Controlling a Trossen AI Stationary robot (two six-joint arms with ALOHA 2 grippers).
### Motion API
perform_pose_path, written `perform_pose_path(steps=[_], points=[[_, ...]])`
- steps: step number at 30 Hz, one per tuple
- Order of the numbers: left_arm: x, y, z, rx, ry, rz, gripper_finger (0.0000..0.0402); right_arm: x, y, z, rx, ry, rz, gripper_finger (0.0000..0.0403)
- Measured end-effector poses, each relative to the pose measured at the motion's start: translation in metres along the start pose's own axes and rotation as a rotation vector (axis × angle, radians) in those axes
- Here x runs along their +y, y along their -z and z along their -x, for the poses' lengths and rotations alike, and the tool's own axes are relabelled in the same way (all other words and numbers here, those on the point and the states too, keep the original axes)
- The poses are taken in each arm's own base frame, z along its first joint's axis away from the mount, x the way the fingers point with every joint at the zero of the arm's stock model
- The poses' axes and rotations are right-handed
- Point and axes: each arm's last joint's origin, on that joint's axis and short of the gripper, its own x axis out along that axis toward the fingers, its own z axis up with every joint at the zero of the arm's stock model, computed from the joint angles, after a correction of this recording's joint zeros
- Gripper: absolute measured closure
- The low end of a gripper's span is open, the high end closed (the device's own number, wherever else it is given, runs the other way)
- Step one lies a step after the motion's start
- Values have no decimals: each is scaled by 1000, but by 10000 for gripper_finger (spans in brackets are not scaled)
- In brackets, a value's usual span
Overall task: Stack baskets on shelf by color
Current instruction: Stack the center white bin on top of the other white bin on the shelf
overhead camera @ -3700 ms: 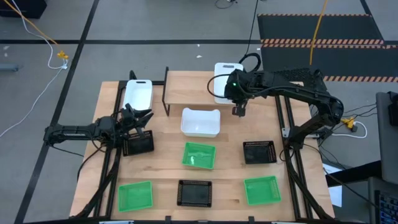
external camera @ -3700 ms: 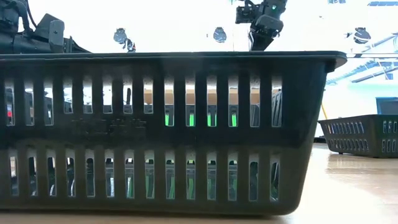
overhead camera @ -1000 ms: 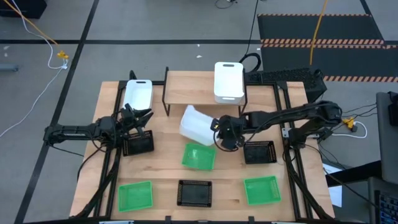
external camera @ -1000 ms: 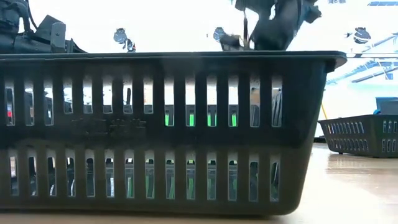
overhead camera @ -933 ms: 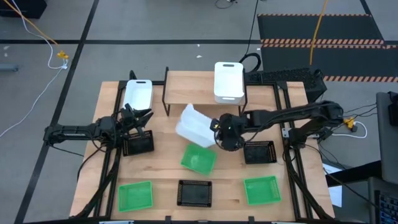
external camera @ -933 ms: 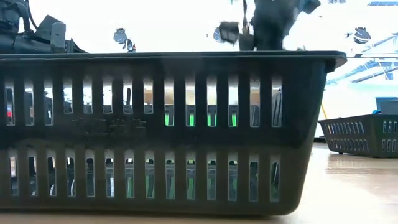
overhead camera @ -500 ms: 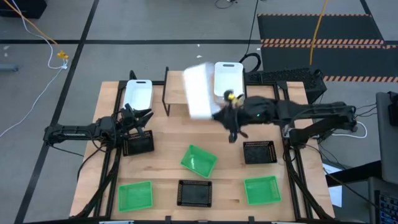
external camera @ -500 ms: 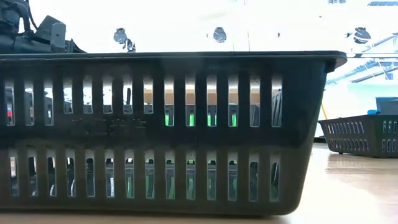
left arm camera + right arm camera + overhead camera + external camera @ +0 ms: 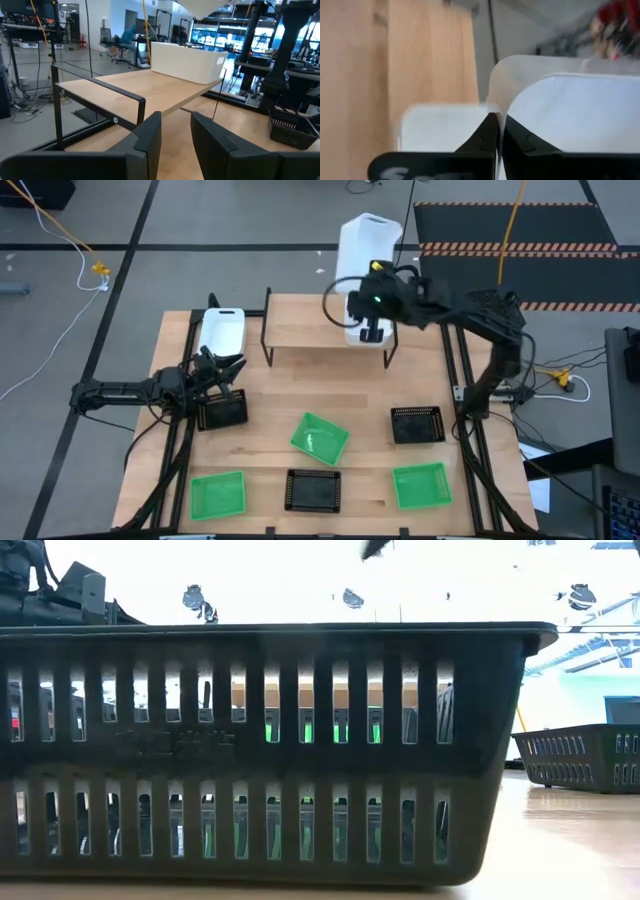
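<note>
A white basket [image 9: 363, 248] hangs near the frame's top centre, above another white basket [image 9: 352, 327] on the shelf [image 9: 300, 330], pinched by the right gripper [image 9: 370, 332]. The left gripper [image 9: 226, 373], centre-left, sits part spread beside a black basket [image 9: 222, 412].

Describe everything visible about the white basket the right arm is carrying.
The white basket is a smooth, rounded-corner plastic tray, slightly translucent in the right wrist view. The right end effector is shut on its rim, holding it lifted and tipped steeply on end, above the shelf's right end. A second white basket sits on the shelf below it. Nothing else touches it.
</note>
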Motion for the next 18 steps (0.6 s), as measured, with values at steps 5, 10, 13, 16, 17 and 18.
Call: perform_pose_path(steps=[5,10,13,16,17,18], points=[[0,2,0,23,-2,-11,295,-9,8,-26,44,-185,-100,403],[0,3,0,32,-3,-1,295,-12,18,-32,105,-247,-128,403],[0,4,0,34,-3,2,295,-11,21,-33,122,-296,-143,403],[0,4,0,35,-4,8,295,-7,25,-35,150,-347,-156,403],[0,4,0,35,-4,8,295,-6,26,-36,166,-354,-158,403],[0,4,0,35,-4,9,295,-4,27,-38,183,-357,-154,403]])
